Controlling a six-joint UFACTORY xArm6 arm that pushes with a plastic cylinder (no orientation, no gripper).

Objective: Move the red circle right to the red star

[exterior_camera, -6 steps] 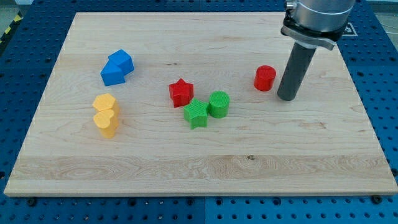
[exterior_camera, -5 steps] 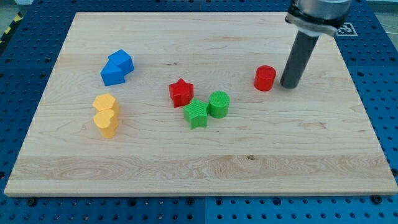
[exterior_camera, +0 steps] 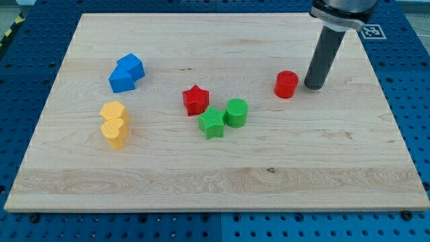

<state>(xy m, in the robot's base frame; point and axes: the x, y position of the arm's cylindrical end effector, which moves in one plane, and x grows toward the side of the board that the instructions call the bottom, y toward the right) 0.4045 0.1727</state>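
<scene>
The red circle (exterior_camera: 286,84) stands on the wooden board (exterior_camera: 215,181), right of centre. The red star (exterior_camera: 195,99) lies to its left, well apart from it, near the board's middle. My tip (exterior_camera: 314,85) rests on the board just to the right of the red circle, with a small gap between them. The dark rod rises from it toward the view's top right.
A green star (exterior_camera: 212,123) and a green circle (exterior_camera: 236,111) sit close together just below and right of the red star. Two blue blocks (exterior_camera: 126,73) lie at the upper left. Two yellow blocks (exterior_camera: 115,124) lie at the left.
My tip has moved toward the view's top, from below and right of the red circle to level with it on its right. No block has moved.
</scene>
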